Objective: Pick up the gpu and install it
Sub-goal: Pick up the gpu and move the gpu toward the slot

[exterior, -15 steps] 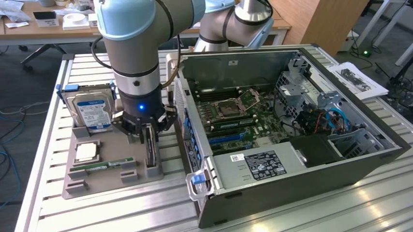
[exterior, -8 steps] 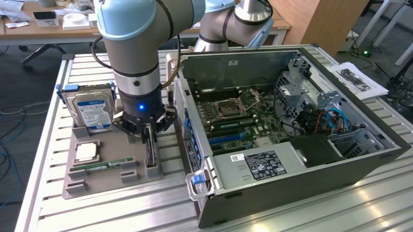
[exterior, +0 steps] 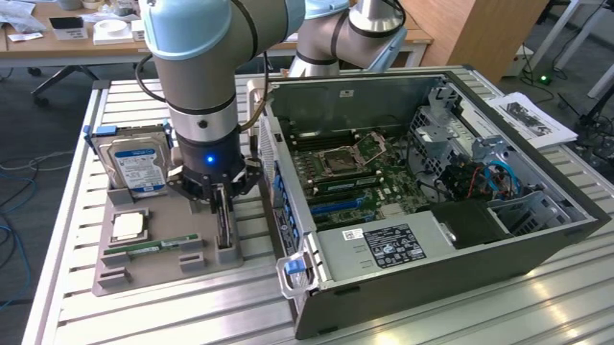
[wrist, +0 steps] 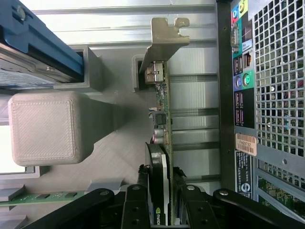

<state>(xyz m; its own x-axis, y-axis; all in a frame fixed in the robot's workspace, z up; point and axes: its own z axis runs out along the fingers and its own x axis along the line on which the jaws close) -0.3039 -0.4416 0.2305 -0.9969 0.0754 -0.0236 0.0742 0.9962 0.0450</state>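
Observation:
The gpu (exterior: 224, 228) stands on edge in a slot of the grey holder tray (exterior: 144, 277), next to the open computer case (exterior: 537, 237). In the wrist view the gpu (wrist: 163, 114) is a thin dark board with a black fan, and its silver end bracket (wrist: 167, 36) is at the far end. My gripper (exterior: 223, 201) hangs straight over it. The black fingers (wrist: 142, 181) press on both faces of the card, so the gripper (wrist: 161, 175) is shut on it. The card still sits in its slot.
On the tray stand a silver hard drive (exterior: 139, 162) with a blue-white label, a CPU (exterior: 129, 226) and a green RAM stick (exterior: 158, 246). The motherboard (exterior: 355, 180) lies exposed inside the case. The case's rear panel (wrist: 267, 95) is close beside the card.

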